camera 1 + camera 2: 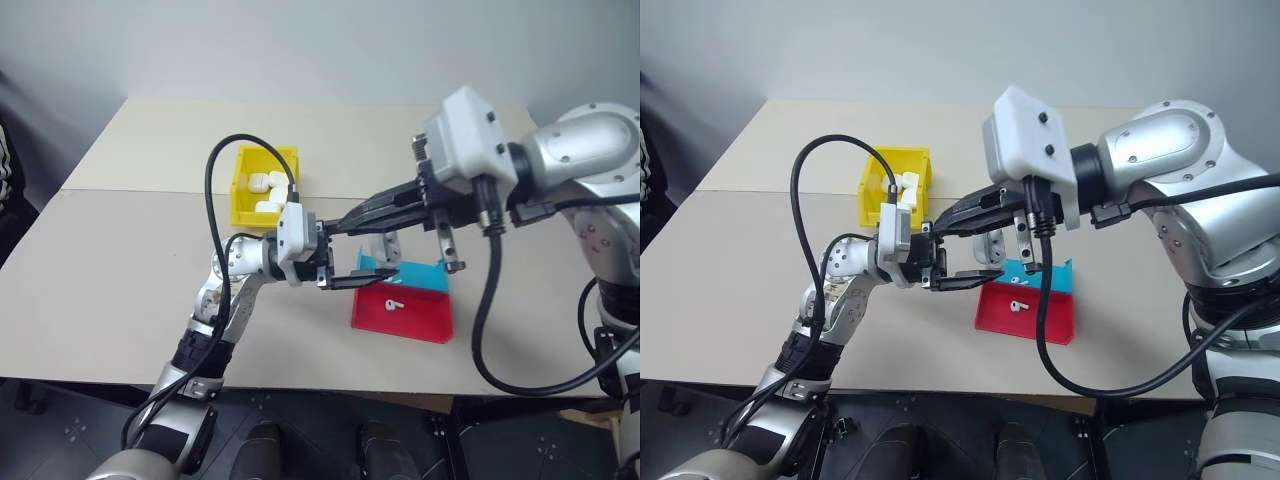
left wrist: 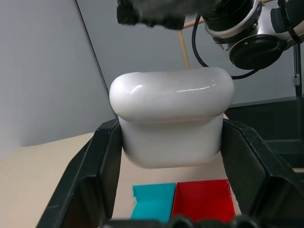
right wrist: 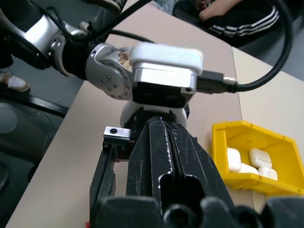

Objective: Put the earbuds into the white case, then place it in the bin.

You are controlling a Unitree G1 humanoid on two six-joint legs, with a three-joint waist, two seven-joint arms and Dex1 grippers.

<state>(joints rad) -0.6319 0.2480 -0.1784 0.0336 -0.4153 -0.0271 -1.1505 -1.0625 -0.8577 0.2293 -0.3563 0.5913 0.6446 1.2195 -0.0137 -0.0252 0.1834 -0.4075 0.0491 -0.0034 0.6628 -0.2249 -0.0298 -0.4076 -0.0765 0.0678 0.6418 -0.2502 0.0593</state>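
White case (image 2: 172, 124) sits mid-frame, pinched between left gripper (image 2: 173, 156) fingers; right gripper (image 3: 164, 130) fingers pressed together just above.

The white case (image 2: 173, 123), glossy and rounded, is sitting clamped between the two black fingers (image 2: 102, 166) of my left tool (image 1: 335, 272), its lid open, held above the surface. One tiny white earbud (image 1: 392, 303) is lying on its side in the red tray, at about half past five from the case. The yellow bin (image 1: 262, 186) is standing upright at about eleven o'clock from the case, already holding several white cases.
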